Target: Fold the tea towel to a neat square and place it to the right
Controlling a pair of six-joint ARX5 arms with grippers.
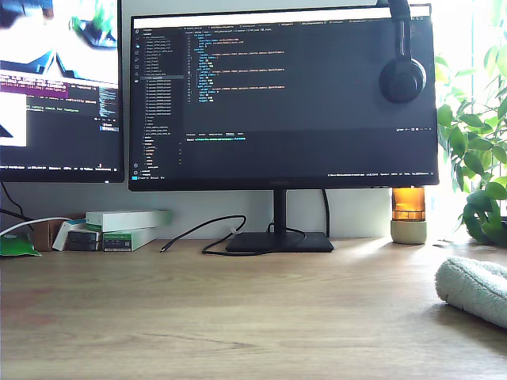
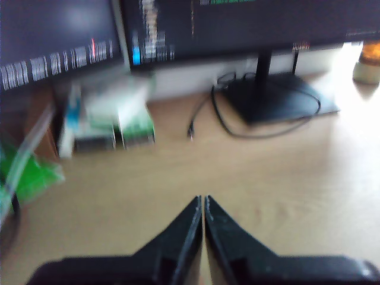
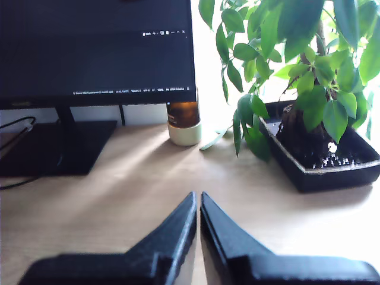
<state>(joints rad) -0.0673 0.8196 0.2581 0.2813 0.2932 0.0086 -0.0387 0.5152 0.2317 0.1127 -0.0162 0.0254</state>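
Wood-grain desk fills the lower half of the exterior view, bare across its middle. Behind it stand two monitors: the main monitor on a black stand, with a headset hung on its top corner, and a second monitor at the exterior view's left. One potted plant sits in a dark tray by the window. The tea towel, pale and fluffy, lies as one thick bundle at the exterior view's right edge, cut off by the frame, so I cannot tell whether it makes a neat square. A small stack of boxes rests at the back of the desk toward the exterior view's left, one loose cable trails from the monitor stand, and one amber bottle stands beside the plant.

My first gripper has its jaws pressed together on nothing, above bare desk. My second gripper is likewise closed and empty, pointed toward the bottle and plant. Neither arm shows in the exterior view.

Risks, as I judge them: the bundle could loosen if nudged, and a sweep by my second gripper could tip the bottle or catch the leaves; my first gripper could snag the cable.
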